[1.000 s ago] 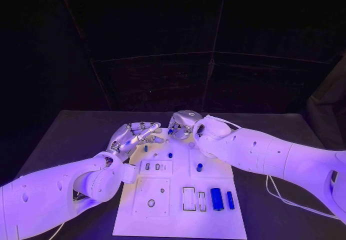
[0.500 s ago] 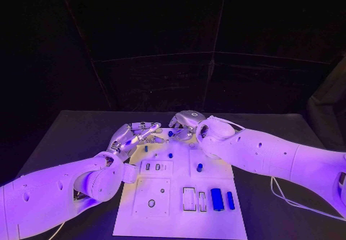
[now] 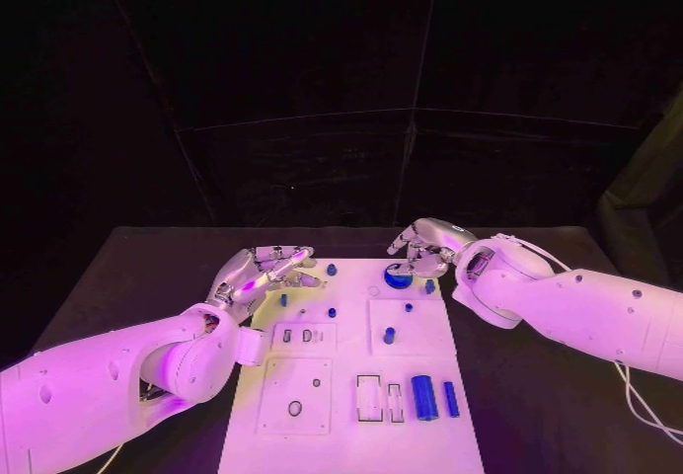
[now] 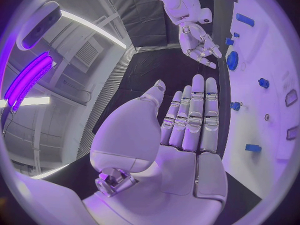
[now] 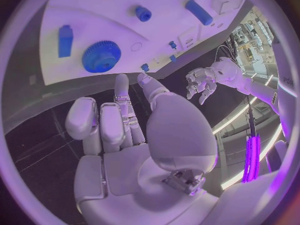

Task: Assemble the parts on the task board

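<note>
The white task board [image 3: 356, 425] lies lengthwise in the middle of the table. A blue gear [image 3: 397, 278] lies flat near its far right corner, also the blue gear [image 5: 100, 56] [image 4: 232, 60]. My right hand [image 3: 427, 247] hovers just beyond the gear, fingers loosely curved and apart, holding nothing [image 5: 125, 125]. My left hand [image 3: 264, 272] is over the board's far left corner with straight fingers and the thumb apart, palm empty [image 4: 187, 120]. Small blue pegs [image 3: 332, 269] [image 3: 283, 299] stand between the hands. A thick blue cylinder [image 3: 422, 397] and a thin blue bar [image 3: 450, 398] lie at the near right.
More blue pegs [image 3: 389, 336] [image 3: 409, 307] stand mid-board, and a blue block [image 3: 430, 286] sits beside the gear. Rectangular slots [image 3: 370, 397] and a round hole [image 3: 295, 408] open in the near half. Black table [image 3: 128, 286] flanks the board on both sides.
My right hand has moved right, away from the board's far middle, and the blue gear now shows on the board beside it. My left hand has barely moved.
</note>
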Motion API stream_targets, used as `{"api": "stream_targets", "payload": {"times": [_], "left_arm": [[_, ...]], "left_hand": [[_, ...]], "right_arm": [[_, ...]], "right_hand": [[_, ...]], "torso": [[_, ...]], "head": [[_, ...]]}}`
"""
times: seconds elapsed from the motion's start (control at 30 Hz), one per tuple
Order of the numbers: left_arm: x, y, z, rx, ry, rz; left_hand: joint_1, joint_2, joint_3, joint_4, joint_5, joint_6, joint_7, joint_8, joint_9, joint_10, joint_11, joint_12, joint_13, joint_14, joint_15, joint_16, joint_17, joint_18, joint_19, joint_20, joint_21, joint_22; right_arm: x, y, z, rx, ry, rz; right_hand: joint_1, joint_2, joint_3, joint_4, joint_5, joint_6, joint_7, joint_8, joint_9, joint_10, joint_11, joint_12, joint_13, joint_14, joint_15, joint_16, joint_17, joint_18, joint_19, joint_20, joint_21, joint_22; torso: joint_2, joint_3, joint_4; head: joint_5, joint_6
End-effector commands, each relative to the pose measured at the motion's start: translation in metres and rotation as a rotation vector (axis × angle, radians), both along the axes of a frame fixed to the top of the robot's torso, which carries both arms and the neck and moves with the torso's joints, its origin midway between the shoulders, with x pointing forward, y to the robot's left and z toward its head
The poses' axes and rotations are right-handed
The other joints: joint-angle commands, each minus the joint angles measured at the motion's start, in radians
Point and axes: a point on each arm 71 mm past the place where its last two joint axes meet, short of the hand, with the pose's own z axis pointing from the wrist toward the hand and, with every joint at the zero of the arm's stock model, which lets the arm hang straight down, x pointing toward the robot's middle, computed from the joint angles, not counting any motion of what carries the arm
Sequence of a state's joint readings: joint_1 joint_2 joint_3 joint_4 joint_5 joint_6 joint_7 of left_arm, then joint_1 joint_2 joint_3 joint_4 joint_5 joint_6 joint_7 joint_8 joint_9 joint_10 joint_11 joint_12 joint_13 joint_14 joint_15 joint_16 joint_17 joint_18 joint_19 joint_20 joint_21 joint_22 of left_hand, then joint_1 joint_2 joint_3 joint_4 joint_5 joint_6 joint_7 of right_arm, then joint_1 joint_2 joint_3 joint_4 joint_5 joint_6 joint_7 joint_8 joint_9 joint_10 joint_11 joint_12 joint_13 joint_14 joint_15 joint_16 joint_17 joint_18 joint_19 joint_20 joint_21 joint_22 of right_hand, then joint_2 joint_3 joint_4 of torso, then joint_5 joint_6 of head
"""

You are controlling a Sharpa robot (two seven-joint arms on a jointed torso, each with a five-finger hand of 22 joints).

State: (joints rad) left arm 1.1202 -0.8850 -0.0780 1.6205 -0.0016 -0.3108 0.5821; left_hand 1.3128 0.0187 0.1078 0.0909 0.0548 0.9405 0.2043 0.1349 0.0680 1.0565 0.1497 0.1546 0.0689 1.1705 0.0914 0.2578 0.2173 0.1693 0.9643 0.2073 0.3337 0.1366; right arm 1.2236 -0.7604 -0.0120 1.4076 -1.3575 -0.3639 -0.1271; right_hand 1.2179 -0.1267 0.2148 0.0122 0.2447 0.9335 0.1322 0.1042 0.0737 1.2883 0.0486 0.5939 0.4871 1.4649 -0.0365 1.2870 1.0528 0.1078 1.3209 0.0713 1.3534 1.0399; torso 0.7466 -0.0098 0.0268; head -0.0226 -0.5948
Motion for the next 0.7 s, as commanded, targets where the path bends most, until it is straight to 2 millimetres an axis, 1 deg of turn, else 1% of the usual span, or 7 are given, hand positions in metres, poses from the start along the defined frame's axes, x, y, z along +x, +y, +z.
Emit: {"api": "stream_targets", "payload": {"times": [0.03, 0.07, 0.13, 0.17, 0.27, 0.43, 0.7], "left_arm": [[0.000, -0.001, 0.002, -0.008, -0.008, -0.016], [0.000, -0.001, 0.002, -0.008, -0.008, -0.016], [0.000, -0.002, 0.001, -0.008, -0.008, -0.017], [0.001, -0.002, 0.001, -0.008, -0.008, -0.017], [0.001, -0.002, 0.001, -0.007, -0.008, -0.017], [0.002, -0.002, 0.001, -0.007, -0.008, -0.016], [0.002, -0.002, 0.000, -0.006, -0.007, -0.016]], "left_hand": [[0.001, 0.010, 0.000, -0.007, -0.006, 0.010, 0.000, -0.006, -0.001, 0.007, -0.001, -0.004, -0.001, -0.002, 0.003, -0.004, 0.001, 0.014, 0.006, -0.001, -0.002, -0.002], [0.001, 0.010, 0.000, -0.007, -0.006, 0.010, 0.000, -0.006, -0.001, 0.007, -0.001, -0.004, -0.001, -0.002, 0.003, -0.004, 0.001, 0.014, 0.006, -0.001, -0.002, -0.002], [0.001, 0.010, 0.000, -0.007, -0.006, 0.010, 0.000, -0.006, -0.001, 0.007, -0.001, -0.004, -0.001, -0.002, 0.003, -0.004, 0.001, 0.014, 0.006, -0.001, -0.002, -0.002], [0.001, 0.010, 0.000, -0.007, -0.006, 0.010, 0.000, -0.006, -0.001, 0.007, -0.001, -0.004, -0.001, -0.002, 0.003, -0.004, 0.001, 0.014, 0.006, -0.001, -0.002, -0.002], [0.001, 0.010, 0.000, -0.007, -0.006, 0.010, 0.000, -0.006, -0.001, 0.007, -0.001, -0.004, -0.001, -0.002, 0.003, -0.004, 0.001, 0.014, 0.006, -0.001, -0.002, -0.002], [0.001, 0.010, 0.000, -0.007, -0.006, 0.010, 0.000, -0.006, -0.001, 0.007, -0.001, -0.004, -0.001, -0.002, 0.003, -0.004, 0.001, 0.014, 0.006, -0.001, -0.002, -0.002], [0.001, 0.010, 0.000, -0.007, -0.006, 0.010, 0.000, -0.006, -0.001, 0.007, -0.001, -0.004, -0.001, -0.002, 0.003, -0.004, 0.001, 0.014, 0.006, -0.001, -0.002, -0.002]], "right_arm": [[-0.001, -0.009, -0.006, -0.005, 0.125, -0.046], [-0.001, -0.012, -0.006, -0.025, 0.124, -0.050], [-0.001, -0.016, -0.007, -0.055, 0.126, -0.059], [0.000, -0.018, -0.008, -0.067, 0.128, -0.061], [0.001, -0.018, -0.009, -0.099, 0.131, -0.061], [0.004, -0.015, -0.012, -0.140, 0.134, -0.056], [0.011, -0.009, -0.014, -0.168, 0.127, -0.057]], "right_hand": [[-0.013, -0.006, -0.044, 0.022, 0.003, -0.025, 0.010, 0.014, 0.000, -0.046, 0.004, 0.117, 0.130, 0.030, 0.006, 0.021, 0.029, -0.007, -0.001, 0.007, 0.006, 0.010], [-0.007, -0.005, -0.060, 0.030, 0.003, -0.032, 0.012, 0.022, 0.001, -0.057, 0.004, 0.153, 0.170, 0.030, 0.008, 0.026, 0.036, -0.007, -0.001, 0.009, 0.008, 0.012], [-0.001, -0.001, -0.080, 0.042, 0.002, -0.041, 0.013, 0.032, 0.002, -0.063, 0.005, 0.197, 0.219, 0.031, 0.011, 0.036, 0.050, -0.008, 0.000, 0.011, 0.013, 0.020], [0.003, 0.001, -0.088, 0.046, 0.001, -0.045, 0.014, 0.035, 0.002, -0.065, 0.006, 0.212, 0.237, 0.032, 0.013, 0.040, 0.056, -0.009, 0.002, 0.011, 0.015, 0.024], [0.014, 0.001, -0.102, 0.053, 0.000, -0.057, 0.016, 0.039, 0.000, -0.070, 0.008, 0.235, 0.265, 0.033, 0.014, 0.047, 0.067, -0.009, 0.002, 0.013, 0.017, 0.027], [0.034, -0.003, -0.132, 0.070, -0.001, -0.086, 0.023, 0.042, -0.002, -0.068, 0.014, 0.281, 0.319, 0.035, 0.019, 0.060, 0.087, -0.010, 0.002, 0.018, 0.021, 0.032], [0.051, 0.005, -0.143, 0.083, 0.000, -0.097, 0.025, 0.048, -0.002, -0.064, 0.016, 0.309, 0.351, 0.036, 0.021, 0.068, 0.099, -0.011, 0.003, 0.020, 0.025, 0.038]], "torso": [[-0.002, 0.0025, -0.0061], [-0.002, 0.0020, -0.0061], [-0.002, 0.0026, -0.0062], [0.000, 0.0016, -0.0026], [0.000, 0.0016, -0.0031], [0.002, 0.0019, -0.0039], [0.001, -0.0004, -0.0014]], "head": [[-0.002, 0.001], [-0.003, 0.001], [-0.006, 0.003], [-0.011, 0.004], [-0.012, 0.005], [-0.012, 0.002], [-0.013, -0.006]]}}
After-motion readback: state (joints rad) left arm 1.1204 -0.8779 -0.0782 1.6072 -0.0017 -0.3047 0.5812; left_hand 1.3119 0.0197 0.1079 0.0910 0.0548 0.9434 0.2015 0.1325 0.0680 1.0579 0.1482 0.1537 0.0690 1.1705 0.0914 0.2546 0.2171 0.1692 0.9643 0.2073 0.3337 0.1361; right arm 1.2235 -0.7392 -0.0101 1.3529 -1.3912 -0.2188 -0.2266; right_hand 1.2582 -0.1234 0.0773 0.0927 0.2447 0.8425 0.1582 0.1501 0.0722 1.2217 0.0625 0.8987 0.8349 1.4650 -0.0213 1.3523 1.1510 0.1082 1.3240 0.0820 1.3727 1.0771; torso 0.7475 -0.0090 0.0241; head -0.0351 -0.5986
